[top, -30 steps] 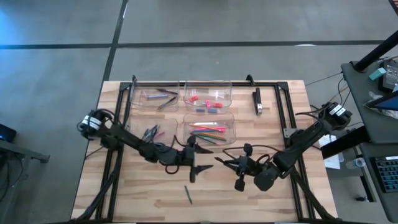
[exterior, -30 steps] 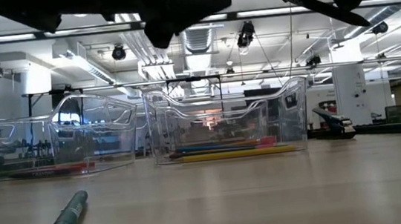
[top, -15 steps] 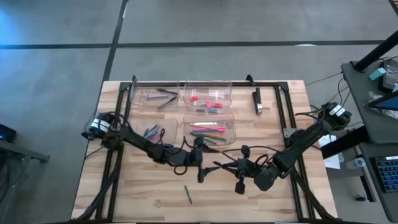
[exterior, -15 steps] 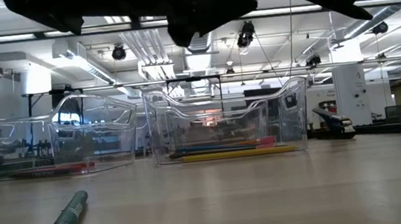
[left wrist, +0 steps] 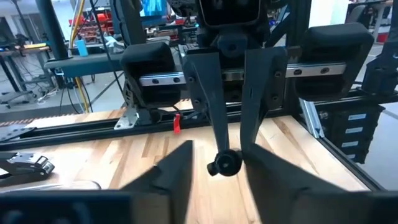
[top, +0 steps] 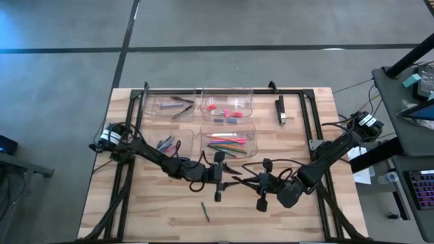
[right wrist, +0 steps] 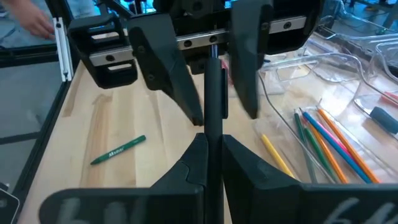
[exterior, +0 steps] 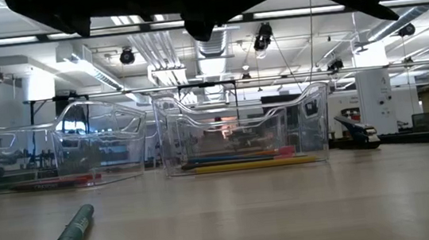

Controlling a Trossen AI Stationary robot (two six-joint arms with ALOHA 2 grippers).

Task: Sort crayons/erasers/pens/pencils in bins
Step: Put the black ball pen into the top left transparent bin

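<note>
My right gripper (right wrist: 213, 155) is shut on a thin dark pen (right wrist: 215, 93) and holds it level above the table's middle. The pen's free end (left wrist: 225, 163) points at my left gripper (top: 226, 177). That gripper faces it from the table's left, open, with a finger on each side of the pen; whether a finger touches it I cannot tell. A green stick (top: 204, 212) lies flat on the wood near the front edge. Four clear bins stand behind: pens (top: 173, 106), erasers (top: 228, 108), crayons (top: 167, 144) and pencils (top: 228, 142). My right gripper pinches the pen's near part (right wrist: 214, 144) between its two fingers. It comes level from the table's right, and the pen runs along the fingers and sticks out past their tips. The pen is level and clear of the table.
A black metal frame (top: 139, 115) runs round the table, with a black-and-silver bar (top: 281, 110) at the far right. Both arms hang over the middle of the table. Bare wood lies along the front (top: 156, 220) and near right (top: 305, 220).
My left gripper has moved toward the table's right, up to the pen's free end, and has rolled a little about its own pointing line. My right gripper and the pen have kept still.
</note>
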